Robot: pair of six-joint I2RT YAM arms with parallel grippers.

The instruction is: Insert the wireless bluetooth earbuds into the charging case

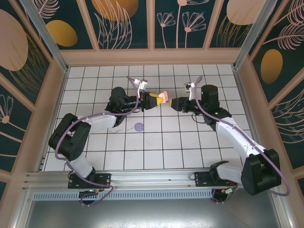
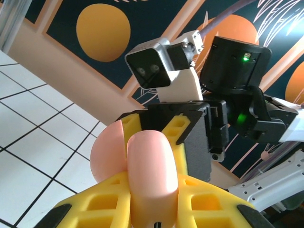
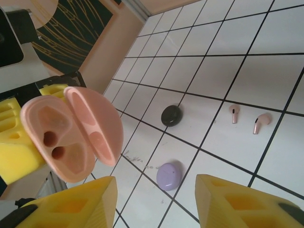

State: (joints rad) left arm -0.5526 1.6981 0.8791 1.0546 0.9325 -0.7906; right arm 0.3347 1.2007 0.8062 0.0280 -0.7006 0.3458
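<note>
The open pink case (image 3: 71,137) is held pinched in the left jaws above the surface (image 3: 266,71). The right jaws are spread, empty, facing it. The pink earbuds (image 3: 234,114) are left lying below on the tiles — stems roughly parallel, judged nearer the right arm.

My left jaws are holding the open case (image 3: 71,137) above the desk (image 3: 247,71), opposite my right jaws; two earbuds (image 3: 234,113) are lying beside two closed cases (image 3: 171,115)

Pink case (image 3: 71,135), pink earbuds (image 3: 234,113), lilac case (image 3: 168,176), black case (image 3: 171,115)
</note>
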